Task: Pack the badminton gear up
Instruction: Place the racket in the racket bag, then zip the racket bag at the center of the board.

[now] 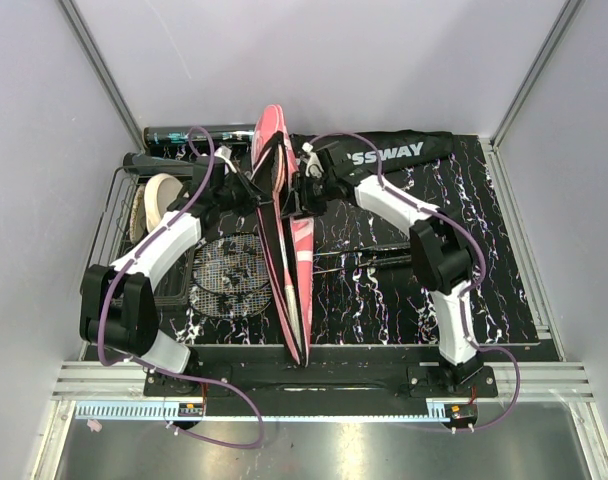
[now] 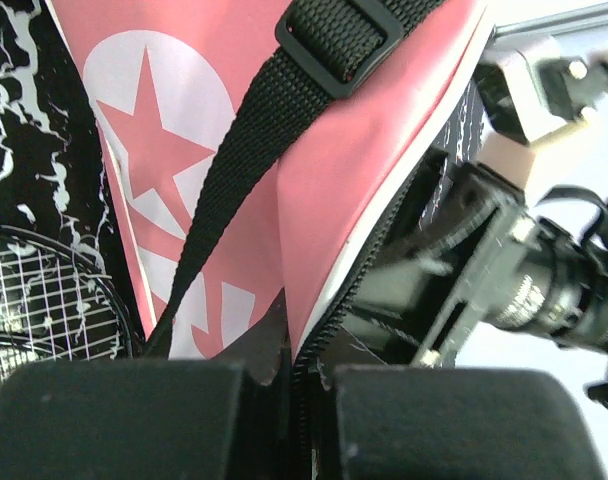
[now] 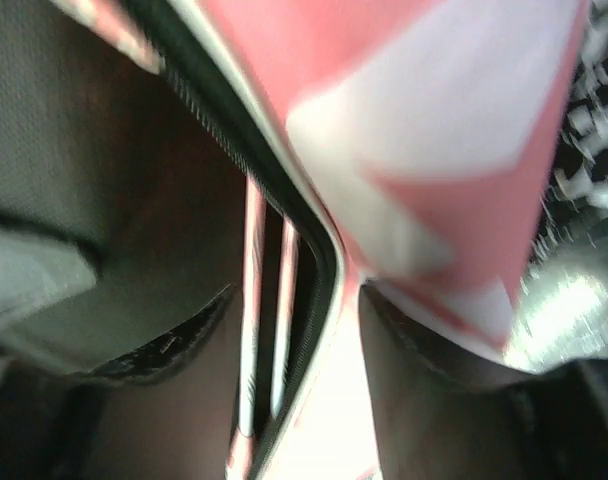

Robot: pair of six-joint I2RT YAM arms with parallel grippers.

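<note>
Pink case (image 1: pixel 300 245): stands on its edge at the centre of the surface (image 1: pixel 484 280), running from 12 to 6 o'clock in your top view. Its zip gapes open where the right wrist camera looks in.

Left pincer (image 1: pixel 248 190): at the 9 o'clock side of the case and narrow. Its pads (image 2: pixel 114 420) are pinched on the zip rim beside the black strap.

Right pincer (image 1: pixel 302 192): at the 3 o'clock side, with its fingers either side of the opposite rim. The wrist view is blurred, but they stand free of the rim.

Rackets (image 1: pixel 229 275): two strung heads lie flat and overlapping at 8 o'clock, just beside the case and outside it.

Dark tube (image 1: pixel 199 133): lies along the far edge at 11 o'clock, apart from the case.

Black bag (image 1: pixel 394 150): lies flat at 1 o'clock and is not handled.

Shuttlecocks: you can make out none in any view.

Wire basket (image 1: pixel 119 200): at 9 o'clock, holding a cream disc (image 1: pixel 159 200). Neither is badminton gear.

Progress: judged early. The case mouth is being parted, and no piece of gear can be seen stowed.

Remaining: judged to be the rackets into the case, the zip closed, then the tube, any shuttlecocks and the bag.
</note>
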